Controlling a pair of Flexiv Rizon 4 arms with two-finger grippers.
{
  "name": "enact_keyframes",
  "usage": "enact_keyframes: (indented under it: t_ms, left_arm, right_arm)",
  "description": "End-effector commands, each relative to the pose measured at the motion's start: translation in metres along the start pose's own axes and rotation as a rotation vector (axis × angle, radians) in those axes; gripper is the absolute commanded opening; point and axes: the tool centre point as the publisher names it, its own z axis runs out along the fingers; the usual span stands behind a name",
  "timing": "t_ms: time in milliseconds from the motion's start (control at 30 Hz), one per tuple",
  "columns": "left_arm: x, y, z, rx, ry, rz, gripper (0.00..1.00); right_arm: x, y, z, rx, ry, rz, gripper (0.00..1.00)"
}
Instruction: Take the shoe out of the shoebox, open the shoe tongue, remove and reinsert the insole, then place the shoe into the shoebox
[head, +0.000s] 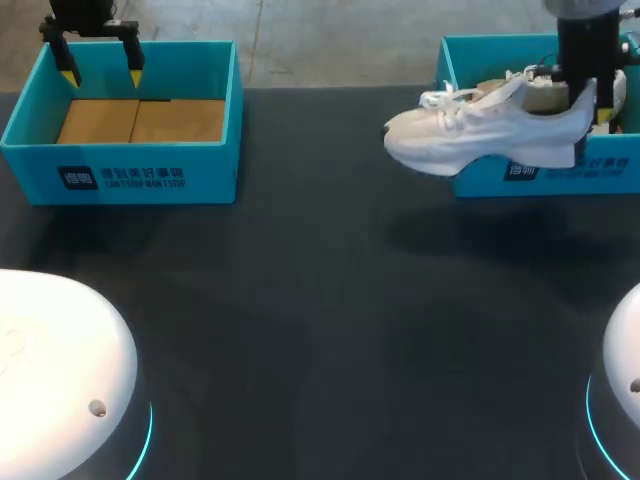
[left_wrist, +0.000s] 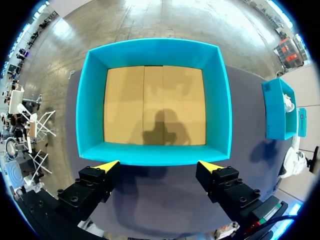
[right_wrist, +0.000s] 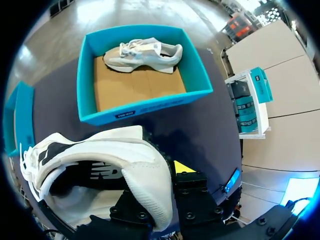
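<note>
The right gripper clamps the heel of a white sneaker (only one yellow tip shows). Beyond it, a teal shoebox holds a second sneaker on its cardboard floor.

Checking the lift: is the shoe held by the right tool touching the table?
Apart. Head view: the shoe hangs clear of the table, its shadow lying separate on the surface below it.

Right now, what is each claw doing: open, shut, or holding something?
Left gripper: open, holding nothing, above the empty box.
Right gripper: shut on the white shoe, at its heel.
</note>
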Motion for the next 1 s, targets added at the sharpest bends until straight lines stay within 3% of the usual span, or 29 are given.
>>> enact_keyframes:
  t_ms: [33, 300, 1000]
  left_arm:
    - [0.000, 0.000, 0.000, 0.000, 0.000, 0.000, 1.00]
    - [0.000, 0.000, 0.000, 0.000, 0.000, 0.000, 1.00]
    - [0.000, 0.000, 0.000, 0.000, 0.000, 0.000, 1.00]
  right_arm:
    - [0.005, -0.016, 0.002, -0.028, 0.006, 0.005, 0.00]
    - [0.015, -0.038, 0.007, 0.008, 0.016, 0.007, 0.00]
    - [0.018, -0.040, 0.006, 0.007, 0.007, 0.010, 0.00]
